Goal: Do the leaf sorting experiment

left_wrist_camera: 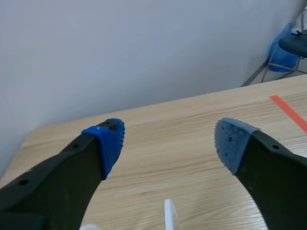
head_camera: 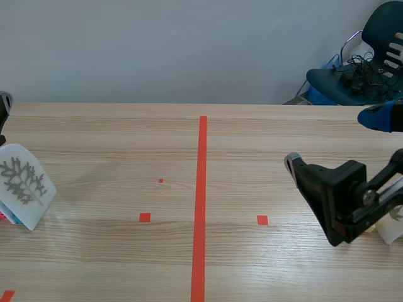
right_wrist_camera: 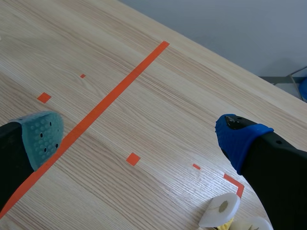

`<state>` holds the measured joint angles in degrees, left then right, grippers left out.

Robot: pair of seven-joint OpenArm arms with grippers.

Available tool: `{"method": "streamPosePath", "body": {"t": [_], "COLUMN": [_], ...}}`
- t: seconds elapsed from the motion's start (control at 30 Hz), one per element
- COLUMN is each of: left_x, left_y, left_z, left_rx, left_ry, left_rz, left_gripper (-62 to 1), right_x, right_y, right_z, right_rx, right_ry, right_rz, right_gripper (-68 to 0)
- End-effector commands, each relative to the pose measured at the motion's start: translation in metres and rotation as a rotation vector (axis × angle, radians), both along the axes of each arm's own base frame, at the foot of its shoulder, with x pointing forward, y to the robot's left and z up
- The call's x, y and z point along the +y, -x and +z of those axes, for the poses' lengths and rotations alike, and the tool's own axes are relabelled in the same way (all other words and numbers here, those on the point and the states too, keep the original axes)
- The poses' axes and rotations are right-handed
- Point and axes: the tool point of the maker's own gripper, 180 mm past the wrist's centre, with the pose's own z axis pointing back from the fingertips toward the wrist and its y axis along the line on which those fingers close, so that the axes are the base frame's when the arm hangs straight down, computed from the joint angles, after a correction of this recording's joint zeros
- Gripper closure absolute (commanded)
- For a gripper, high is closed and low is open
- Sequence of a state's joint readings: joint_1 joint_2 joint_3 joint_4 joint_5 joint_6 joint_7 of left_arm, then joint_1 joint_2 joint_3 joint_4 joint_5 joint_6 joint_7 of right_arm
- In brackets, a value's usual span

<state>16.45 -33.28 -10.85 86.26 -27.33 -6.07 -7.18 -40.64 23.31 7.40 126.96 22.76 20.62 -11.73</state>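
Nothing is gripped at this point. The leaf card (head_camera: pixel 24 185), a frosted white tab with a grey fern-like print, stands tilted at the far left of the scene view, about mid-height. Pink and blue edges (head_camera: pixel 6 217) peek out just under it, so I'd guess it leans on more cards. From the left wrist view the left gripper (left_wrist_camera: pixel 168 143) is partly open, and a thin white edge (left_wrist_camera: pixel 169 215) shows low between its fingers, probably that same card seen edge-on.

The right gripper (right_wrist_camera: pixel 141 139) is spread wide with nothing in it, hovering over bare table (head_camera: pixel 126 145) at the right of the scene, well apart from the card. A small white piece (right_wrist_camera: pixel 220 211) lies just beside its blue-padded finger; can't tell what it is.

What worries me is that the card is thin, leaning and looks slick. If the left fingers close off-centre they could knock it flat or skid it away. Or they could pinch two cards at once, which wrecks the sort. The orange tape line (head_camera: pixel 202 201) down the middle looks like the divider, so a sloppy drop near it would be ambiguous.
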Motion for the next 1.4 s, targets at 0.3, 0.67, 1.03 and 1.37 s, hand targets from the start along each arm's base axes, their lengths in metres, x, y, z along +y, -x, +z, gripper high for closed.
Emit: {"method": "streamPosePath", "body": {"t": [0.3,0.67,1.03,1.37], "left_x": [-0.128,-0.160,-0.160,-0.162], "left_y": [0.071,0.097,0.097,0.105], "left_z": [0.027,0.036,0.031,-0.037], "left_rx": [0.098,0.108,0.132,0.298], "left_ry": [0.153,0.171,0.159,0.087], "left_rz": [-0.527,-0.662,-0.659,-0.667], "left_gripper": [-62.3,-62.3,-62.3,-62.3], "right_x": [-0.001,-0.001,-0.001,-0.001], "right_y": [-0.004,-0.004,-0.004,-0.004], "right_z": [0.007,0.007,0.007,0.007], "right_rx": [-0.029,-0.028,-0.028,-0.029], "right_ry": [-0.015,-0.015,-0.015,-0.015], "right_rz": [-0.006,-0.006,-0.006,-0.006], "right_gripper": [-67.9,-67.9,-67.9,-67.9]}}
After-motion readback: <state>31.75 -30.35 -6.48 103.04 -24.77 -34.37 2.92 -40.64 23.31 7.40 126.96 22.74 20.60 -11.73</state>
